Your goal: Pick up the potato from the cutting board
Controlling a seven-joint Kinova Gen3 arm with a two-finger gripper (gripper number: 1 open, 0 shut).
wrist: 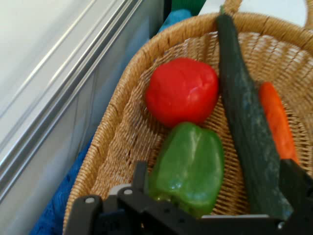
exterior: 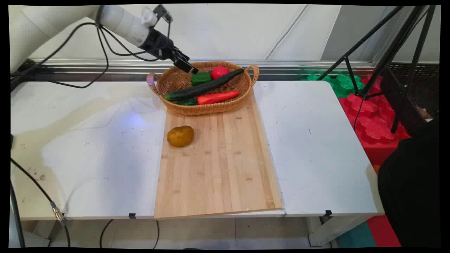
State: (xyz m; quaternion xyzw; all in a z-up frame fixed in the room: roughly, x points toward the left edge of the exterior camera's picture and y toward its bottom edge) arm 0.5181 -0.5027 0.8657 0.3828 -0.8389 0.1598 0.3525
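The white table (exterior: 316, 147) carries a bamboo cutting board (exterior: 218, 165) down its middle. At the board's 12 o'clock end sits a wicker basket (exterior: 211, 109) holding a long cucumber (exterior: 204, 86), a carrot (exterior: 218, 97), a green bell pepper (wrist: 188, 169) and a red tomato (wrist: 182, 90). A potato (exterior: 180, 136) lies at the board's 10 o'clock. The gripper (exterior: 185, 65) hangs over the basket's 11 o'clock rim, just above the pepper, fingers (wrist: 296, 183) spread wide and grasping nothing.
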